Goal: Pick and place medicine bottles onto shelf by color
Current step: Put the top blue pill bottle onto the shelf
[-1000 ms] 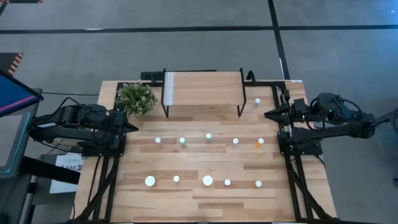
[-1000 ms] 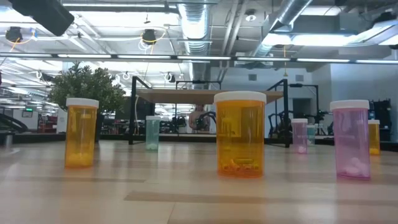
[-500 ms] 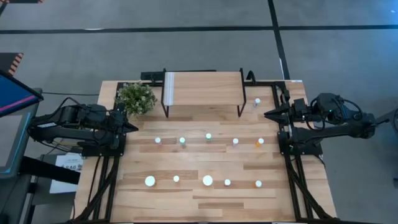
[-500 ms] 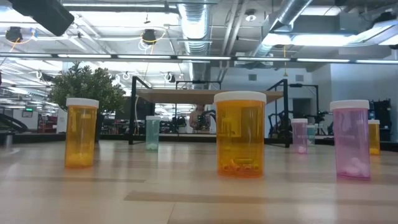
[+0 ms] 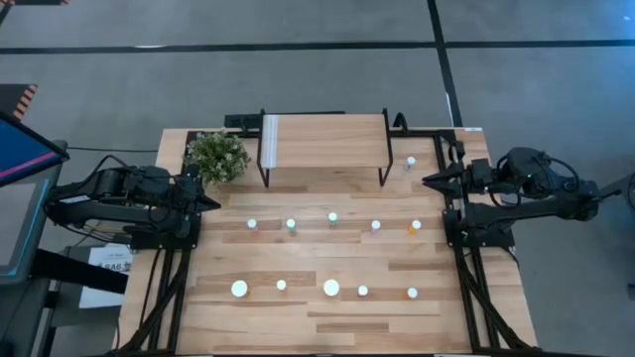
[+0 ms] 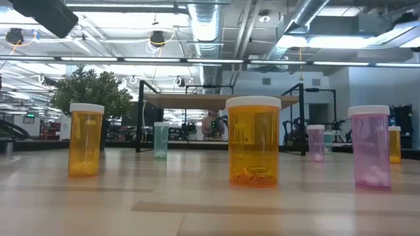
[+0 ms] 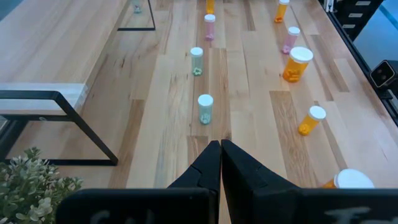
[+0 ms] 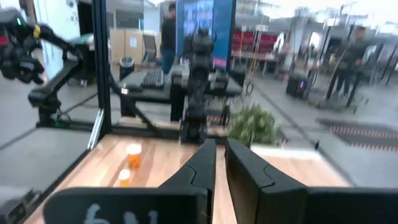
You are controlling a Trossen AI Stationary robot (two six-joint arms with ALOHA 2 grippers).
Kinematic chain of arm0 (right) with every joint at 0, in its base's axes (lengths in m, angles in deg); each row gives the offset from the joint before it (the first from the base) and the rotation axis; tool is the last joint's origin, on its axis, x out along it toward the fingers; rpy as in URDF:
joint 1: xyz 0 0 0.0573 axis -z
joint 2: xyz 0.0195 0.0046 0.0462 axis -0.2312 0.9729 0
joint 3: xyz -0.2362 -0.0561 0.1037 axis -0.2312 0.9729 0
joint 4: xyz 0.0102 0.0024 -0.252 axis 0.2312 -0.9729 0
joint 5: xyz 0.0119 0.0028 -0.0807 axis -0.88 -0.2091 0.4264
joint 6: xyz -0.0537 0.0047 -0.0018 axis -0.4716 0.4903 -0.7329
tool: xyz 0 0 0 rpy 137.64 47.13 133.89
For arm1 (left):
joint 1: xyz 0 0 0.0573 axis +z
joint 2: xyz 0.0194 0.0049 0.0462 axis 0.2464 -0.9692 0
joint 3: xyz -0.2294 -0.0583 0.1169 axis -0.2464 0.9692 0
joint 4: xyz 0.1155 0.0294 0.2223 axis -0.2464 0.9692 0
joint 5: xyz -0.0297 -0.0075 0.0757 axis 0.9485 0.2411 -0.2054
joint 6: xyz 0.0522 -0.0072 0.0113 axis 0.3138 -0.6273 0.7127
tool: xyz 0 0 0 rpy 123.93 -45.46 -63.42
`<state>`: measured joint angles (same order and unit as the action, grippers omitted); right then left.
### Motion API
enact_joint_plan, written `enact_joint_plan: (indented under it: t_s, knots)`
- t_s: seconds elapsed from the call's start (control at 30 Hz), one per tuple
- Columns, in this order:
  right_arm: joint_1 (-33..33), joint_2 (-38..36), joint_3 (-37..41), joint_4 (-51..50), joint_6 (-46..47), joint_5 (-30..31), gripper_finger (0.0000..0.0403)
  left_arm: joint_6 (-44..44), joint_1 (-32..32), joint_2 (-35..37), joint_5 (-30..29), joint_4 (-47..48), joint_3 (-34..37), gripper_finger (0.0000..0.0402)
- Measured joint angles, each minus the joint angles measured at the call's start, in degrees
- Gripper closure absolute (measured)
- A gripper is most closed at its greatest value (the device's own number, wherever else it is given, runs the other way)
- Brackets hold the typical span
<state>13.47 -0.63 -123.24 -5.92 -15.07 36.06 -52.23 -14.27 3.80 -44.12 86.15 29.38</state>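
We count eleven bottles point(image 5: 331, 288), one shelf point(image 5: 323, 131), one plant point(image 5: 217, 156) and two arms point(image 5: 129, 198)

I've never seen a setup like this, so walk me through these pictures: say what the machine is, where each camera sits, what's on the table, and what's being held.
Two dark robot arms flank a wooden table. The overhead picture shows the left gripper and right gripper parked at the table's sides, the left shut and the right slightly open, both holding nothing. One camera looks across from table height; one rides on each wrist. On the table stand small white-capped medicine bottles in orange, pink and green, in two loose rows. At the far edge stand a small raised shelf, with nothing on it, and a potted plant.
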Motion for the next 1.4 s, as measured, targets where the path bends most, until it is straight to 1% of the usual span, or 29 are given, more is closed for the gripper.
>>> enact_joint_plan:
  t_s: [0.27,0.43,0.5,0.6,0.67,0.73,0.83,0.87,0.93,0.97,1.07,1.17,1.27,1.4]
  knots:
    - [-0.01,0.17,-0.02,5.94,-0.05,0.16,0.0342,0.0,0.0,0.02,0.0,0.02,0.0,0.0401]
    - [-0.02,0.85,-0.02,9.31,4.51,0.06,0.0342,-0.02,-0.02,0.02,0.02,0.02,0.0,0.0401]
    - [0.0,0.7,-0.04,9.63,4.57,0.11,0.0342,0.0,0.0,0.02,0.02,0.02,0.0,0.0401]
    - [0.02,1.13,0.28,9.61,3.61,2.64,0.0342,0.0,-0.02,0.02,0.0,0.02,0.0,0.0401]
    - [0.02,2.06,0.64,9.21,2.93,8.46,0.0342,-0.01,-0.01,0.02,0.02,0.02,0.0,0.0401]
    - [0.04,3.4,1.0,7.85,2.91,18.3,0.0342,0.0,-0.02,0.02,0.02,0.02,0.0,0.0401]
    - [0.38,6.2,1.1,3.87,2.78,34.83,0.0342,0.0,-0.02,0.02,0.0,0.02,0.0,0.0401]
    - [0.89,7.27,1.14,2.24,2.76,39.2,0.0342,0.0,-0.02,0.02,0.0,0.02,0.0,0.0401]
    - [2.35,9.47,1.14,-0.52,3.25,44.54,0.0342,0.0,-0.02,0.02,0.02,0.02,0.0,0.0401]
    - [3.29,10.54,1.14,-1.88,3.93,45.48,0.0342,0.0,-0.02,0.02,0.01,0.02,0.0,0.0401]
    - [6.65,13.58,1.14,-4.75,6.38,46.02,0.0342,0.0,-0.02,0.02,0.01,0.02,0.0,0.0401]
    - [10.07,15.97,1.18,-7.15,8.48,44.94,0.0342,-0.01,-0.02,0.02,0.01,0.02,0.0,0.0401]
    - [13.56,16.74,1.44,-7.52,9.31,41.25,0.0342,0.0,0.0,0.02,0.0,0.02,0.0,0.0401]
    - [18.47,14.54,4.04,-5.4,10.76,34.49,0.0342,0.0,-0.02,0.02,0.01,0.02,0.0,0.0401]
